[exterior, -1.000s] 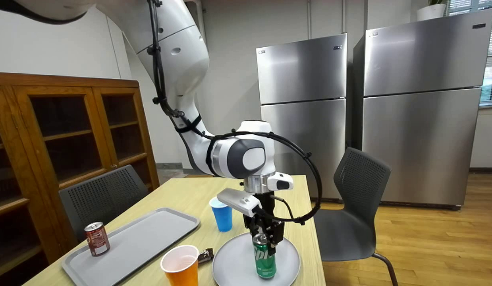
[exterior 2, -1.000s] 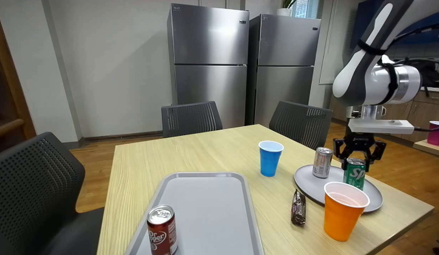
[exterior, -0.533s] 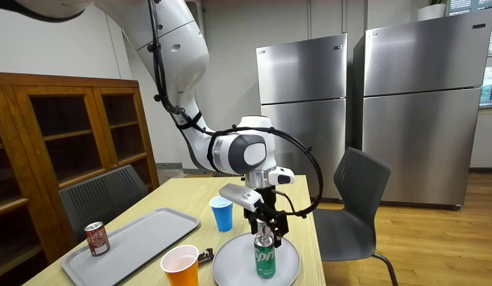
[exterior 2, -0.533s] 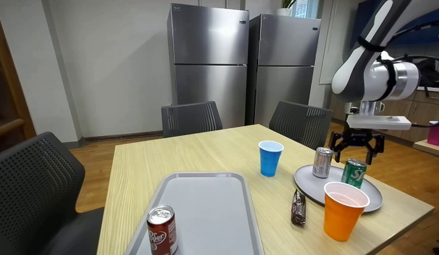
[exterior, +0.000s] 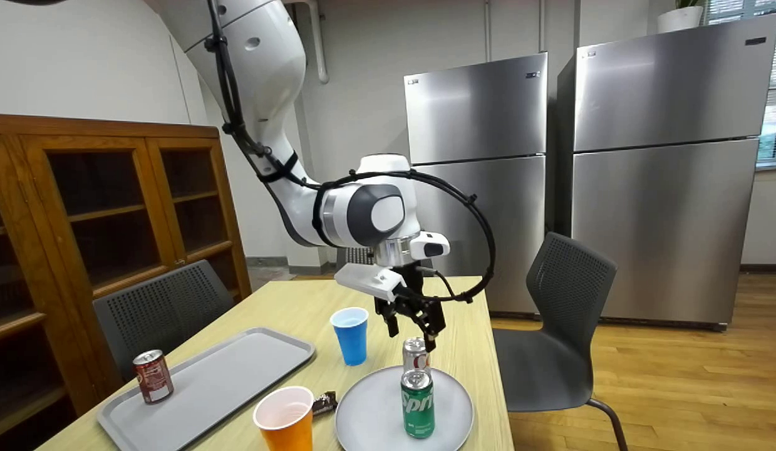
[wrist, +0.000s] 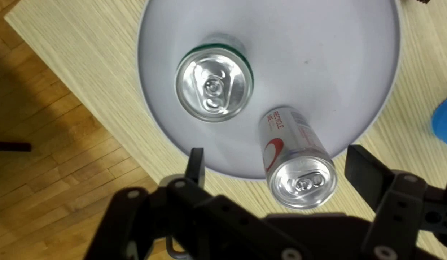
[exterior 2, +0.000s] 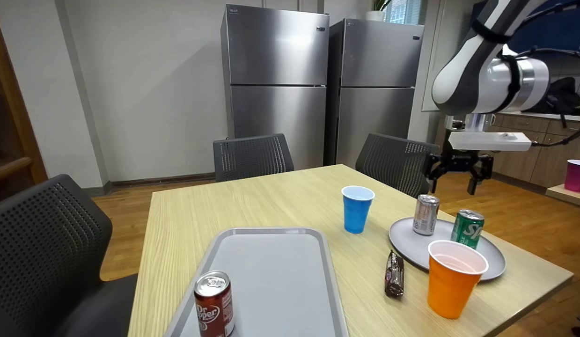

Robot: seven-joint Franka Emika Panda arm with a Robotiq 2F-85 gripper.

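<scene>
1. In an exterior view, a red can (exterior 2: 214, 306) is standing at left, upright on a tray (exterior 2: 275, 276).
2. Right of the tray, a blue cup (exterior 2: 357, 210) is standing on the tabletop (exterior 2: 252, 201); a wrapped bar (exterior 2: 394, 276) is lying nearer.
3. A silver can (exterior 2: 425, 216) is standing upright on the far left of a plate (exterior 2: 414, 248).
4. The gripper (exterior 2: 452, 191) is hanging above, near the silver can; its fingers (wrist: 196, 166) are standing apart, gripping nothing.
5. An orange cup (exterior 2: 453, 285) is standing nearer, beside the plate.
6. A green can (exterior 2: 467, 229) is standing upright on the right of the plate.
7. Progress, as judged: both cans on the plate are standing ungripped, so placement is appearing complete; only gripper clearance is seemingly outstanding.
</scene>
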